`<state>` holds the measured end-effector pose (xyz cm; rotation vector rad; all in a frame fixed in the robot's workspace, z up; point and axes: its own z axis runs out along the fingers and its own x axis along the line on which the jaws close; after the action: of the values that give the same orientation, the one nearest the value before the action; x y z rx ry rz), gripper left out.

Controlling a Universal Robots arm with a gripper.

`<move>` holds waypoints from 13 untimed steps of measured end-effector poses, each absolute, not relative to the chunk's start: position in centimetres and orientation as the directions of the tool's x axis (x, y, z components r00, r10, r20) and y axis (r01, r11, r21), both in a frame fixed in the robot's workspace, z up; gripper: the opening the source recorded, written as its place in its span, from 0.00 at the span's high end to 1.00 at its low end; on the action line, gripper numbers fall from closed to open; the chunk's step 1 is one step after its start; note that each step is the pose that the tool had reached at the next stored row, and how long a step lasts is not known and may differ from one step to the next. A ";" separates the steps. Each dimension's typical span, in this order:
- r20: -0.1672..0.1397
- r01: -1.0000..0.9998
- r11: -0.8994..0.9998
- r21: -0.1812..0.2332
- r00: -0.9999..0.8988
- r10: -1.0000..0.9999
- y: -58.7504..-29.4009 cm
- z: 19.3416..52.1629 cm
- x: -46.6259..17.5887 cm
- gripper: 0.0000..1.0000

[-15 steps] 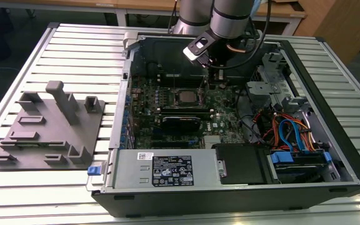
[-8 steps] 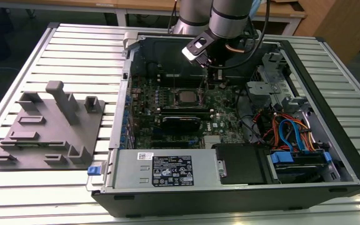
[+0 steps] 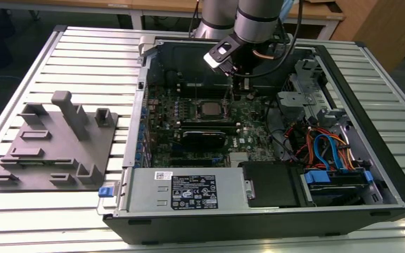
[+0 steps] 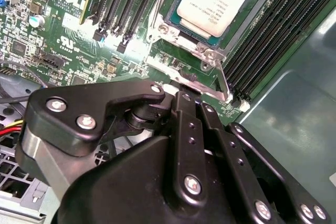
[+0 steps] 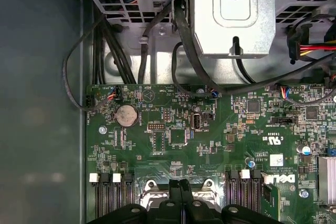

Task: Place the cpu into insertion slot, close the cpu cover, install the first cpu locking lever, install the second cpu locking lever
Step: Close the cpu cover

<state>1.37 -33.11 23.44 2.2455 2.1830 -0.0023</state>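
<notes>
Jaws pinched shut at the socket's edge

The cpu (image 4: 212, 1) lies flat in its socket, mid-motherboard (image 5: 210, 145), with the cpu cover (image 4: 184, 38) still open. The jaws are closed together at the socket's edge, nothing visible between them. Memory slots (image 4: 268, 40) hem two sides. The walls of the case (image 3: 259, 229), on the table (image 3: 83, 58), stand well apart.

Slatted metal table (image 3: 83, 58), wooden desks (image 3: 167, 5) behind, dark floor (image 3: 27, 23), wooden cabinet (image 3: 378, 26)
</notes>
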 end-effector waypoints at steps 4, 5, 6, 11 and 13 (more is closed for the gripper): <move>-0.008 1.000 -0.028 0.006 0.028 1.000 -33.1 23.4 1.2 0.90; -0.008 1.000 -0.028 0.006 0.028 1.000 -33.1 23.4 1.2 0.90; -0.008 1.000 -0.028 0.006 0.028 1.000 -33.1 23.4 1.2 0.90; -0.008 1.000 -0.028 0.006 0.028 1.000 -33.1 23.4 0.9 0.90; -0.008 1.000 -0.028 0.006 0.028 1.000 -33.1 23.4 0.8 0.90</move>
<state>0.78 -33.11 23.44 2.2454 2.1831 -0.0023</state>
